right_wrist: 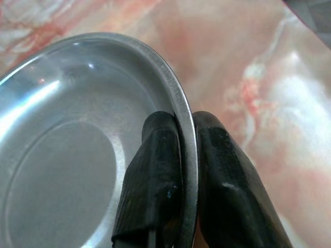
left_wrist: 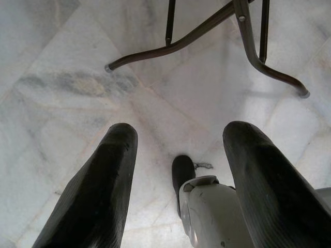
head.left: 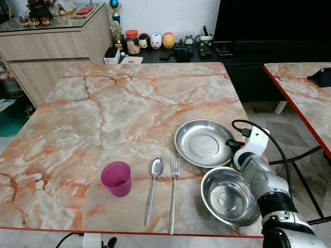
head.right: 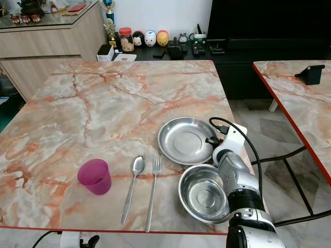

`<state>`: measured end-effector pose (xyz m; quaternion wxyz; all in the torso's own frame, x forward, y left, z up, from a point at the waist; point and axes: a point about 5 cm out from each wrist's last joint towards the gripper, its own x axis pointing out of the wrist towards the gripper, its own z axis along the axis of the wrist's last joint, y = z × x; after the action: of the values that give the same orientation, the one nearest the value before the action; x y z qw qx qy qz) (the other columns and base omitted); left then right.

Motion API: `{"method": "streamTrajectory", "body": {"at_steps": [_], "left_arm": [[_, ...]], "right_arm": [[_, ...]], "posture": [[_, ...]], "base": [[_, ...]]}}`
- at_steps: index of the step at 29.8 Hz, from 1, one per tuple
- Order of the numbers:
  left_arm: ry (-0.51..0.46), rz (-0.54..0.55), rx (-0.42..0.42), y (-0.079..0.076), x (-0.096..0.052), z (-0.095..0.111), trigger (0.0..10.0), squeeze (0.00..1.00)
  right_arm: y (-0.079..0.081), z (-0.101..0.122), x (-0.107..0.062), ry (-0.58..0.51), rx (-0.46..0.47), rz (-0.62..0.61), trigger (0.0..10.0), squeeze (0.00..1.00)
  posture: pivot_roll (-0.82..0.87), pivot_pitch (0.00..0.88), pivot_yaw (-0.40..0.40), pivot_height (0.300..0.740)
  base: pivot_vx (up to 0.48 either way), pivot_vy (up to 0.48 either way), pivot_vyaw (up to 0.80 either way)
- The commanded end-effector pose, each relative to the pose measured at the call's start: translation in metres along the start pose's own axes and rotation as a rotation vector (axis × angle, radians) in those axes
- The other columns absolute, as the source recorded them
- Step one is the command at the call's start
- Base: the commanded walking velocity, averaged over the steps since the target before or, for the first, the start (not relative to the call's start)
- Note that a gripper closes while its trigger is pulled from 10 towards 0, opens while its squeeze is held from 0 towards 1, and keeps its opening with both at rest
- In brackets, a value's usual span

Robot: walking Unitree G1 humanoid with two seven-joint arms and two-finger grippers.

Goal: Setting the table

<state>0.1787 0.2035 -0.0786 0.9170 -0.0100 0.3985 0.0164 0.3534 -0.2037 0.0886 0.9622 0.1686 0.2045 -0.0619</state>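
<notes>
On the marble table [head.left: 119,108], a steel plate [head.left: 204,142] lies at the front right. My right gripper [right_wrist: 185,124] is shut on its right rim, one finger inside the rim and one outside. The same gripper [head.left: 234,144] sits at the plate's edge in the left eye view. A steel bowl [head.left: 227,196] stands just in front of the plate, beside my right forearm. A spoon [head.left: 153,188] and a fork [head.left: 174,194] lie side by side left of the bowl. A pink cup [head.left: 117,178] stands upright left of the spoon. My left gripper [left_wrist: 181,132] hangs open above the floor, holding nothing.
A second marble table [head.left: 305,95] with a red edge stands to the right across a gap of floor. A wooden cabinet [head.left: 51,46] and a dark shelf with jars and figurines [head.left: 155,41] lie beyond the far edge. Metal table legs [left_wrist: 207,36] cross the floor under the left gripper.
</notes>
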Motion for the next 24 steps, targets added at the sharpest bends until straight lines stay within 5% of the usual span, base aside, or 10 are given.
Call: {"method": "streamTrajectory", "body": {"at_steps": [1, 17, 18, 19, 20, 24], "left_arm": [[-0.005, 0.002, 0.018, 0.0, 0.0, 0.001, 10.0, 0.0], [-0.009, -0.004, 0.039, 0.0, 0.0, 0.001, 10.0, 0.0], [-0.009, -0.005, 0.04, 0.0, 0.0, 0.001, 10.0, 0.0], [-0.009, -0.006, 0.04, -0.001, 0.0, 0.001, 10.0, 0.0], [-0.007, -0.007, 0.04, -0.001, 0.0, 0.001, 10.0, 0.0], [0.003, 0.006, -0.014, 0.001, -0.001, -0.003, 10.0, 0.0]], "right_arm": [[0.003, 0.003, 0.001, -0.015, -0.001, -0.006, 0.0, 0.0], [0.005, 0.035, -0.004, -0.296, 0.116, -0.005, 0.0, 0.0], [0.008, 0.037, -0.005, -0.319, 0.127, 0.024, 5.2, 0.0], [0.011, 0.04, -0.006, -0.342, 0.141, 0.053, 5.2, 0.0], [0.015, 0.043, -0.008, -0.377, 0.173, 0.09, 10.0, 0.0], [0.021, 0.055, -0.016, -0.501, 0.222, 0.151, 10.0, 0.0]], "posture": [[-0.03, 0.0, 0.022, 0.74], [-0.03, 0.0, 0.025, 0.74], [-0.03, 0.0, 0.027, 0.74], [-0.03, 0.0, 0.027, 0.74], [-0.03, 0.0, 0.029, 0.74], [-0.04, 0.0, 0.031, 0.74]], "base": [[0.0, 0.0, 0.0], [0.0, 0.0, 0.0], [0.0, 0.0, 0.0], [0.0, 0.0, 0.0], [0.0, 0.0, 0.0], [0.0, 0.0, 0.0]]}}
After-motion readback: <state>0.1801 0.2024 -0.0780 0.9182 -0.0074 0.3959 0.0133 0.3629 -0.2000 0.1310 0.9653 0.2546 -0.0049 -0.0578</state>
